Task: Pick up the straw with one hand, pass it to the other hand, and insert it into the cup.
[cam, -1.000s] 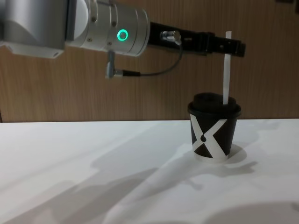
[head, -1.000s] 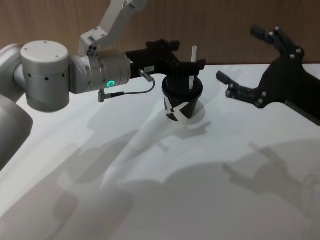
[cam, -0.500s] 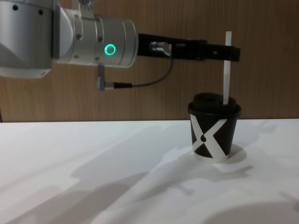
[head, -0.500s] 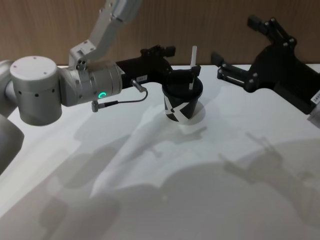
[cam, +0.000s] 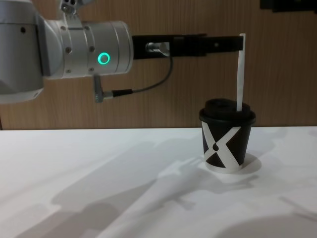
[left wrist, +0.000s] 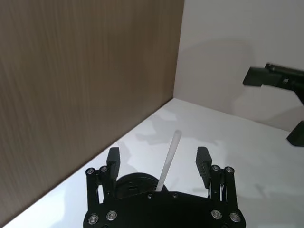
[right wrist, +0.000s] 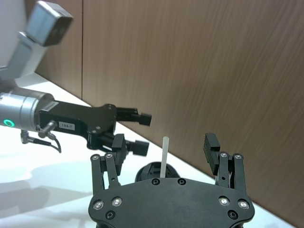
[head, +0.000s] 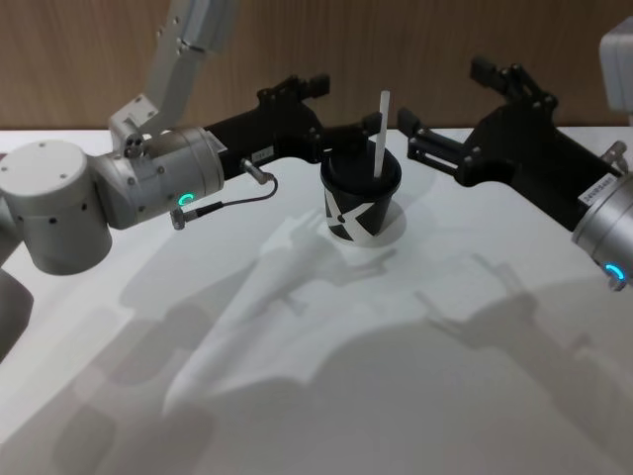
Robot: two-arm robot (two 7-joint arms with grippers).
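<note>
The black cup [head: 358, 206] with its white X mark stands on the white table [head: 425, 396], also seen in the chest view as the cup [cam: 227, 143]. The white straw [head: 379, 134] stands upright through its domed lid [cam: 227, 108]. My left gripper [head: 336, 107] hovers open just behind and left of the cup. In its wrist view the straw [left wrist: 169, 159] rises between the spread fingers [left wrist: 203, 160], touching neither. My right gripper [head: 450, 102] is open to the right of the cup. In its own view the straw [right wrist: 164, 153] shows between its fingers [right wrist: 212, 145].
A wooden wall [head: 415, 35] runs behind the table. A dark cable [cam: 143, 88] with a metal plug loops under the left wrist. In the right wrist view the left gripper [right wrist: 130, 129] sits just beyond the cup lid [right wrist: 151, 170]. Bare table lies in front of the cup.
The left gripper has drawn back to the left, away from the straw, which stays standing in the cup. The right arm has swung in closer to the cup.
</note>
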